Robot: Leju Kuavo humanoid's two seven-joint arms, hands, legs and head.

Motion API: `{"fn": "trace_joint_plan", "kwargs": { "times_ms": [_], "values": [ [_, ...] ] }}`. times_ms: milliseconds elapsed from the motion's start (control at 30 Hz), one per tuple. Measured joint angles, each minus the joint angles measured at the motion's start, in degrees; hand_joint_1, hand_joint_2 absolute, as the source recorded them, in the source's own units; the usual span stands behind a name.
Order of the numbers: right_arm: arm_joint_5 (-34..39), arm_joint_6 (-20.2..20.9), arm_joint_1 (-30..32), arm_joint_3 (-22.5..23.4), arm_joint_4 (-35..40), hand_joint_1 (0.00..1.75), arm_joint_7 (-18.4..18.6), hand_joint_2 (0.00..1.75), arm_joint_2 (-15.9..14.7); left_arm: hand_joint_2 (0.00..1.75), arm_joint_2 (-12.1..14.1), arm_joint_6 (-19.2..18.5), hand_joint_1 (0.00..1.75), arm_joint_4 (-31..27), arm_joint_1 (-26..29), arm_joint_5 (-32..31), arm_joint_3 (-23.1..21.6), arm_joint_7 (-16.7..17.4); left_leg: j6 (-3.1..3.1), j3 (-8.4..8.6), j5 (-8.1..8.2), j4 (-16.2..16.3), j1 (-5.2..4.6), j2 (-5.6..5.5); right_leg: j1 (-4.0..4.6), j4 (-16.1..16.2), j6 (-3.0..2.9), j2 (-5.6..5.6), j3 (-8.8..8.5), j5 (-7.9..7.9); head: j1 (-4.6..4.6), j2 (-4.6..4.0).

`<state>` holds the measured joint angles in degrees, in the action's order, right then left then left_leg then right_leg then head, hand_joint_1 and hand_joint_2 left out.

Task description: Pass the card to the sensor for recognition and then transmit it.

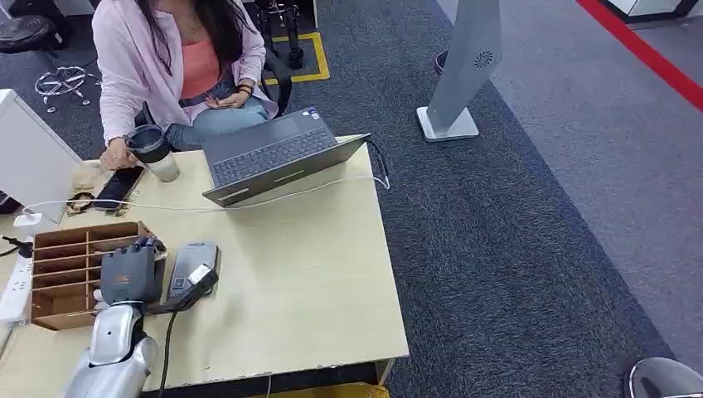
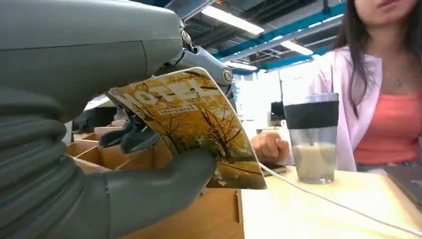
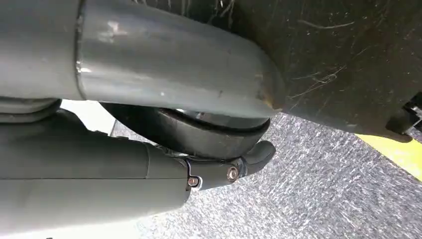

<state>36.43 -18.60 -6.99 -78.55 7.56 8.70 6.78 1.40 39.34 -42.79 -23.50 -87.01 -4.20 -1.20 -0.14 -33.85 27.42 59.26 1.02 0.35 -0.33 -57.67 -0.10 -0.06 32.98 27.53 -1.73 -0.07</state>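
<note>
The left hand (image 1: 131,272) sits over the right edge of the wooden slotted card box (image 1: 70,274) at the near-left of the table (image 1: 315,282). Seen from the left wrist, the thumb (image 2: 164,184) presses the hotel key card (image 2: 191,127) against the darker fingers (image 2: 132,137) behind it, so the hand is clamped on the card. The card is held by one end, face outward and tilted, just above the box compartments. This grip appears chosen to leave most of the card's face free for presentation to a reader.

Immediately right of the hand lies the grey card sensor (image 1: 191,267), flat on the table. Its position beside the box keeps the travel from pick-up to reading short. In my judgement the card is lifted out but not yet over the sensor; recognition remains to be done.

The right hand (image 3: 214,144) hangs low over grey carpet; its fingers appear curled in, but whether it is fully closed I cannot tell.

At the far side a seated person (image 1: 178,62) rests a hand by a lidded tumbler (image 1: 154,151), beside a phone (image 1: 118,187) and an open laptop (image 1: 278,153), presumably positioned to receive the card afterwards.
</note>
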Motion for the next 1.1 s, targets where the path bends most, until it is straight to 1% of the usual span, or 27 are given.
{"fn": "trace_joint_plan", "kwargs": {
  "times_ms": [267,533,633,767,833,1100],
  "values": [
    [0.1,0.0,0.0,-0.6,0.0,0.0,0.0,0.0,0.0,1.75,-1.8,0.0,1.75,-4.0,1.4,-0.2,-0.6,0.0,0.02,-0.01,0.02,0.0,-0.01,0.01,-0.01,0.0,0.0,0.0,0.01,0.0,0.0,0.0],
    [0.2,0.0,0.0,-0.7,0.0,0.0,-0.1,0.0,0.0,1.75,-2.3,-0.2,1.75,-4.8,1.6,-0.2,-0.8,0.1,0.02,-0.01,0.02,0.0,0.0,0.01,0.0,0.0,0.0,0.0,0.01,0.0,0.0,0.0],
    [0.2,0.0,0.0,-0.7,0.0,0.0,-0.1,0.0,0.0,1.75,-2.3,-1.2,1.75,-4.7,1.7,-0.2,-0.9,0.8,0.02,-0.01,0.02,0.0,0.0,0.01,0.0,0.0,0.0,0.0,0.01,0.0,0.0,0.0],
    [0.6,0.0,0.0,-0.8,0.0,0.0,-0.2,0.0,0.0,1.75,-2.3,-4.2,1.75,-4.0,1.6,-0.2,-1.3,2.5,0.02,-0.01,0.02,0.0,0.0,0.01,0.0,0.0,0.0,0.0,0.01,0.0,-0.02,0.0],
    [0.7,0.0,0.0,-0.8,0.0,0.0,-0.3,0.0,0.0,1.75,-2.1,-5.4,1.75,-3.5,1.5,-0.2,-1.5,2.6,0.02,-0.01,0.02,0.0,0.0,0.01,0.0,0.0,0.0,0.0,0.01,0.0,0.0,0.0],
    [0.7,0.0,0.0,-0.8,0.0,0.0,-0.5,0.0,-0.1,1.75,-2.1,-5.9,1.75,-2.1,1.0,-0.2,-1.6,3.1,0.02,-0.01,0.02,0.0,0.0,0.01,0.0,0.0,0.0,0.0,0.01,0.0,0.0,0.0]
  ]
}}
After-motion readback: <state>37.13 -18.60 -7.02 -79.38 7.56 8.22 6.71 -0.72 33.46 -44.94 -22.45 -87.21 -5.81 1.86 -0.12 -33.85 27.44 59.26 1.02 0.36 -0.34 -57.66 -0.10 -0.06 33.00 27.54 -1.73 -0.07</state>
